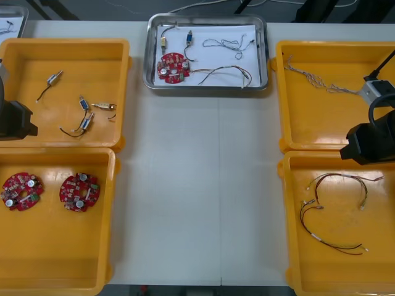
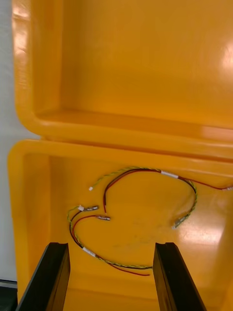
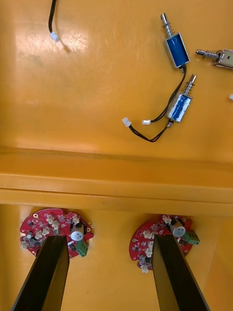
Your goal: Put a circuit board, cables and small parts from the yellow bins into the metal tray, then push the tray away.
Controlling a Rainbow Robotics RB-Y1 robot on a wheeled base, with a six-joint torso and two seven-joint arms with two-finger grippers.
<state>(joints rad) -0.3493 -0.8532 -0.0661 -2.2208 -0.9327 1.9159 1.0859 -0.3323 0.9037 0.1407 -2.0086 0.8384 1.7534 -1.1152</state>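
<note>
The metal tray (image 1: 152,81) lies at the table's far middle, white inside, holding a round red circuit board (image 1: 173,66), small metal parts (image 1: 189,38) and cables (image 1: 229,44). My left gripper (image 3: 107,272) is open above the left bins, its fingers over two red circuit boards (image 3: 56,233) (image 3: 162,235). Small metal parts (image 3: 176,48) lie in the bin beyond. My right gripper (image 2: 111,277) is open over the near right bin (image 1: 295,246), with red and yellow cables (image 2: 141,194) ahead of its fingers. Both arms sit at the table's sides (image 1: 13,120) (image 1: 370,139).
The far left bin (image 1: 120,68) holds several small metal parts (image 1: 85,114). The near left bin (image 1: 105,246) holds two red boards (image 1: 22,190) (image 1: 79,191). The far right bin (image 1: 284,105) holds a twisted cable (image 1: 315,79). Bare table (image 1: 197,197) runs between the bins.
</note>
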